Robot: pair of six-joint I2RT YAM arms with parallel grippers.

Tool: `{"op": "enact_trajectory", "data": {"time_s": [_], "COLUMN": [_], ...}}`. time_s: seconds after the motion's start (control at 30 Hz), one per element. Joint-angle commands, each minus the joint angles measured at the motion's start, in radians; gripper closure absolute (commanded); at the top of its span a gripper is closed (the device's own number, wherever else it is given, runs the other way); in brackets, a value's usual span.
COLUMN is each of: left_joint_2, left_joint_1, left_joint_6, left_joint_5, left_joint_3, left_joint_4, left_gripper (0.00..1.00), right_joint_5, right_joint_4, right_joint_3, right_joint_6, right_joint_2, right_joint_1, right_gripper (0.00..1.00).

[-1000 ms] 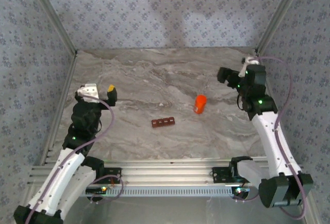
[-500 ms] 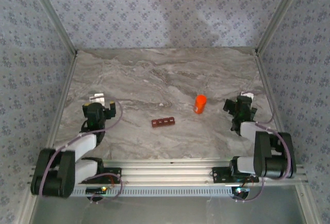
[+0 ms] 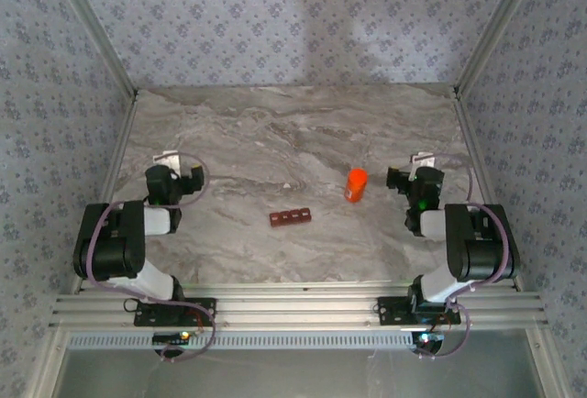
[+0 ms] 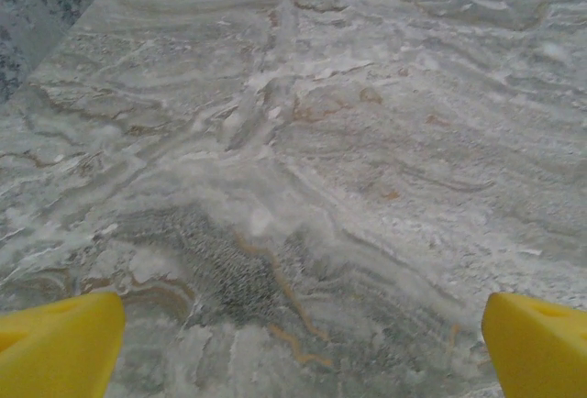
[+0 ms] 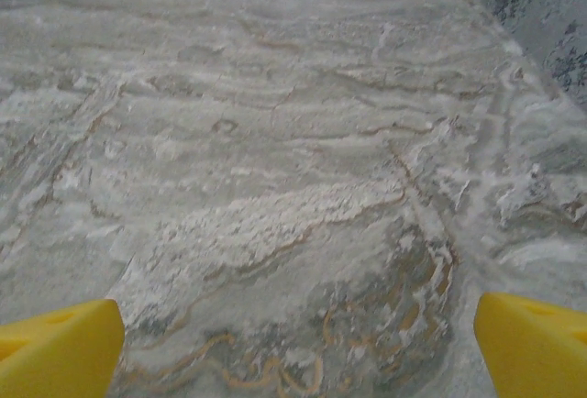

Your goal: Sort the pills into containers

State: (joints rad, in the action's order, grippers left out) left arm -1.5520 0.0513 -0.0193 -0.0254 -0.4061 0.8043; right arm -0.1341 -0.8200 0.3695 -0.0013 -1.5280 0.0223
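Containers (image 3: 290,217) are way too tiny from up top to see inside the cells. Wrist cams cut the yellow fingertips (image 4: 57,343) off at the corners.

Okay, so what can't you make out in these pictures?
Top view: the cells of the red-brown strip are too small to tell whether anything lies in them.
Top view: the orange bottle hides its contents behind its own wall.
Wrist views: the left fingers and right fingers are cut off by the bottom edge.
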Motion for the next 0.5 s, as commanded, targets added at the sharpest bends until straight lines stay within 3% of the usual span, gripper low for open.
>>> {"op": "enact_trajectory", "data": {"time_s": [0.0,0.1,0.47], "left_joint_2": [0.011,0.018,0.014], "left_joint_1": [-0.007,-0.045,-0.037], "left_joint_6": [-0.014,0.009,0.003], "left_joint_5": [0.046,-0.021,-0.006], "left_joint_3": [-0.012,-0.006,-0.01], "left_joint_4": [0.007,0.012,0.01], "left_gripper": [0.01,0.01,0.01], "right_joint_5": [0.019,0.04,0.055], "right_joint_4": [-0.02,-0.014,-0.01], "right_joint_3": [0.009,0.011,0.014], "right_joint_6": [-0.017,-0.012,-0.015], "right_joint_2": [0.004,0.005,0.004], "right_joint_1": [-0.011,-0.001,0.002], "right_gripper": [0.0,0.0,0.0]}}
